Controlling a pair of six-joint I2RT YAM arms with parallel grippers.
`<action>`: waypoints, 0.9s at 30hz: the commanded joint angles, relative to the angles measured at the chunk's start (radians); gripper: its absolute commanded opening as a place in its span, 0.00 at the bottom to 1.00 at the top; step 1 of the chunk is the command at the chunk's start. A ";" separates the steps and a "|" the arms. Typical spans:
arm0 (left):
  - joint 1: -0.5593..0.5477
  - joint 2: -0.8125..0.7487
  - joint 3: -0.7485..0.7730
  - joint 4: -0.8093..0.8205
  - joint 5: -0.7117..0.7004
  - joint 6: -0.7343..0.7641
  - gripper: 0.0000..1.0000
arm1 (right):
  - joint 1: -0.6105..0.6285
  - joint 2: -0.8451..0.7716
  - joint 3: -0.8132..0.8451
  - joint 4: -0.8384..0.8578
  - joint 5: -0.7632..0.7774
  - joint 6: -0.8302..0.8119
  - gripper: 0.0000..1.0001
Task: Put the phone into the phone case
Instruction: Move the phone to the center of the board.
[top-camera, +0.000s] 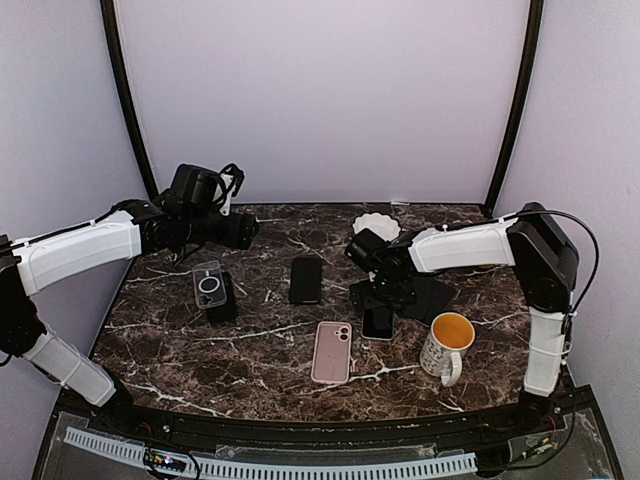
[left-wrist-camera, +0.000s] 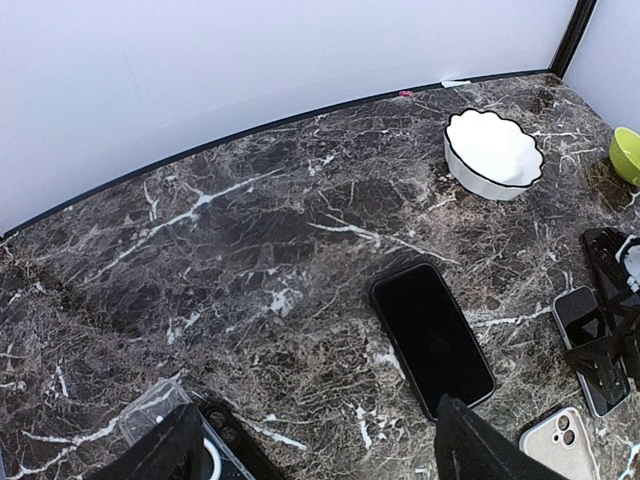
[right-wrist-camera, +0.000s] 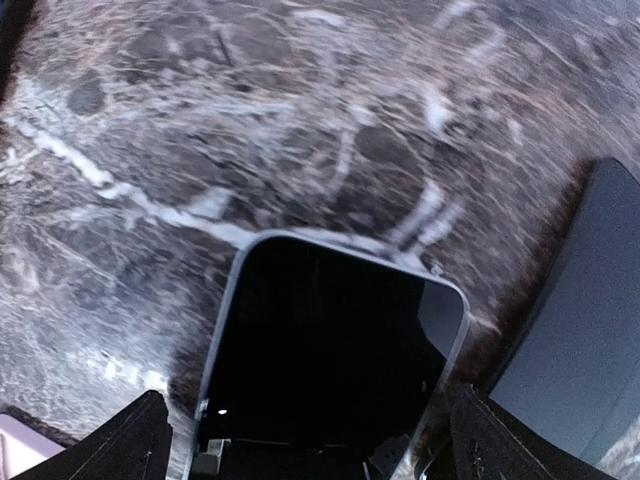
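The table (top-camera: 180, 345) is dark brown marble, polished, with white veins. Over its left rear the left gripper (left-wrist-camera: 312, 440) hangs above the stone with its two dark fingers (left-wrist-camera: 165, 450) set well apart, holding and touching nothing. Just below it lies a clear case (top-camera: 206, 283) with a white ring on its back, rounded at the corners, resting on a flat black slab (top-camera: 226, 303) that I cannot identify. Near the middle a black phone (top-camera: 306, 280) lies flat, glossy screen up, apart from everything else. Nearer the front lies the pink case (top-camera: 332, 352), a matte rounded rectangle with a camera cut-out at its far corner.

Just right of it is the small phone (top-camera: 378, 322), screen up, with a pale metallic rim and a dark, reflective glass. The right gripper (right-wrist-camera: 315, 440) hovers low over it, fingers (right-wrist-camera: 140, 440) spread wide to either side of its middle; whether they touch it cannot be told. A flat black angular piece (top-camera: 430, 295) lies close beside the phone's right. Behind stands a white scalloped bowl (top-camera: 377, 221), and toward the front right a white printed mug (top-camera: 447, 345) with a yellow inside.
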 joint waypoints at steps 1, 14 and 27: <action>0.005 -0.034 -0.012 0.013 0.013 0.011 0.82 | 0.063 -0.074 -0.015 -0.069 0.163 0.133 0.98; 0.005 -0.032 -0.013 0.012 0.023 0.008 0.82 | 0.093 -0.073 -0.122 0.010 0.011 0.305 0.97; 0.005 -0.045 -0.017 0.018 0.035 0.011 0.82 | 0.099 -0.019 -0.118 0.012 -0.103 0.161 0.78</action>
